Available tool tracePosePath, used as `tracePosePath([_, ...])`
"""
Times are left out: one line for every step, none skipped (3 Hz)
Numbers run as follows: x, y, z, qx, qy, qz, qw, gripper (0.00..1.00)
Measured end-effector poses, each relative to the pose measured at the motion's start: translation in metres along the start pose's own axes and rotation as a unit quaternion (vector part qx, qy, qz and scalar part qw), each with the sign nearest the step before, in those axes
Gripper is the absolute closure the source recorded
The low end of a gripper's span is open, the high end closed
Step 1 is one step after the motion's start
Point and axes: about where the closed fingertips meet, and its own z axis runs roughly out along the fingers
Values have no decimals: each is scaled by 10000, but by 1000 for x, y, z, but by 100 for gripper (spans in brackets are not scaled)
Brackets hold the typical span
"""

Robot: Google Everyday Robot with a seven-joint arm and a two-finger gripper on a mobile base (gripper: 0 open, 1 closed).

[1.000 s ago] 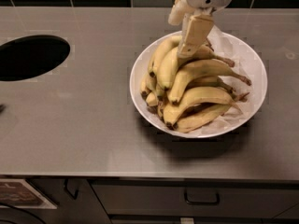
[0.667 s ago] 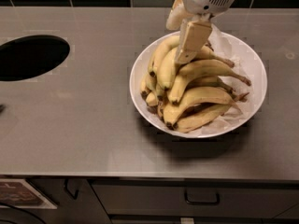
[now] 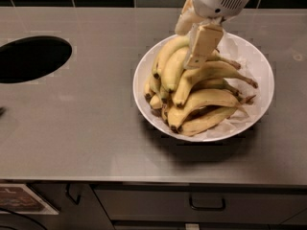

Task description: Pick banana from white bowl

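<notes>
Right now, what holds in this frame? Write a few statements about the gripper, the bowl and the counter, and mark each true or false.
1. The bananas lie piled in the white bowl. True.
2. The gripper hangs over the round hole in the counter. False: it is at the top of the banana pile, and the hole lies apart from it, at the counter's other end.
3. The bowl is lined with blue cloth. False: crinkled white paper lines it.
4. The bowl stands on a grey countertop. True.
5. A drawer handle shows below the counter's front edge. True.
</notes>
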Motion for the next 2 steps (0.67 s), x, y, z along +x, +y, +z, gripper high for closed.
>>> tracePosePath([8,-2,2,-149,-40,117,9998,38])
tracePosePath([17,-5,4,-271,-99,246,9993,44])
